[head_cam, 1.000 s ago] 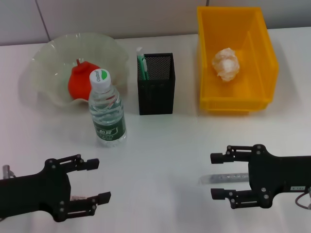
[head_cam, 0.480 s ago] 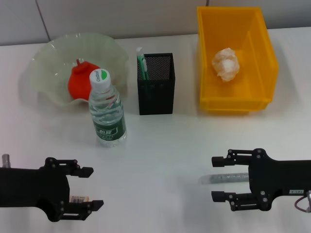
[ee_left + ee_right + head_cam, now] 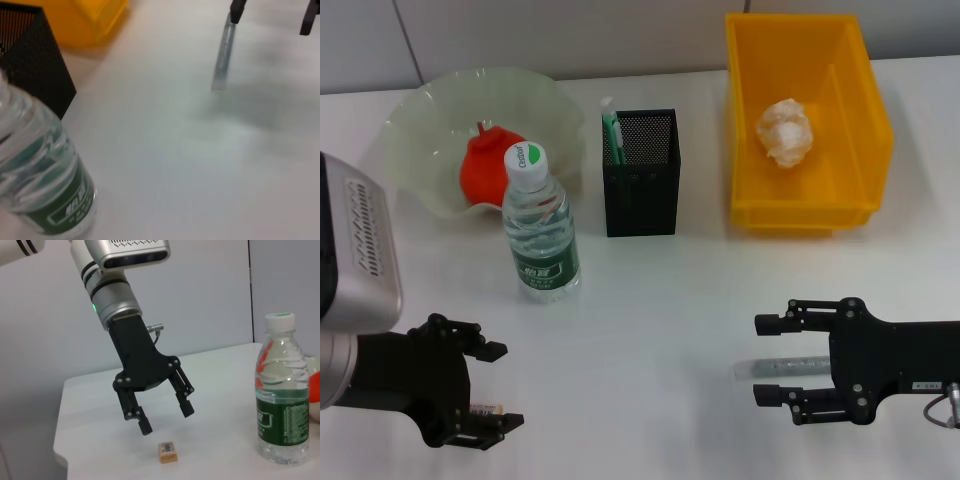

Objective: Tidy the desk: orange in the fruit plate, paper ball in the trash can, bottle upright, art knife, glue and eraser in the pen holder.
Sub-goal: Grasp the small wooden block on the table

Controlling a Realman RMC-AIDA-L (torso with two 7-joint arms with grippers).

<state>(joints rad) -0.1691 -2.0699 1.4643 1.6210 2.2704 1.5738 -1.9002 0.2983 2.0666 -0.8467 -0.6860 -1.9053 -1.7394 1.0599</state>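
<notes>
The left gripper [image 3: 485, 385] sits at the lower left of the head view, fingers spread wide and holding nothing, poised directly above the eraser [image 3: 485, 409], which lies flat on the white table [image 3: 650, 320] between the fingertips. The right wrist view confirms this: the left gripper [image 3: 162, 420] hangs clear of the surface with the eraser [image 3: 168, 451] resting just below the gap, untouched. The right gripper [image 3: 772, 358] is at the lower right of the head view, jaws parted and empty, straddling a slim grey art knife [image 3: 782, 366] that lies on the table between the two fingers; contact with it cannot be determined. The bottle [image 3: 539, 225] stands upright left of centre, just in front of the fruit plate [image 3: 420, 130] at the upper left. The orange [image 3: 483, 166] rests inside the plate. The pen holder [image 3: 641, 172] stands at upper centre, with a green and white item [image 3: 612, 128] upright in its left corner. The trash can [image 3: 807, 120] occupies the upper right, with the paper ball [image 3: 786, 131] inside it. In the left wrist view the bottle [image 3: 40, 185] fills the lower left, and the art knife [image 3: 223, 55] shows at the top, near the right gripper's fingertips [image 3: 238, 10].
</notes>
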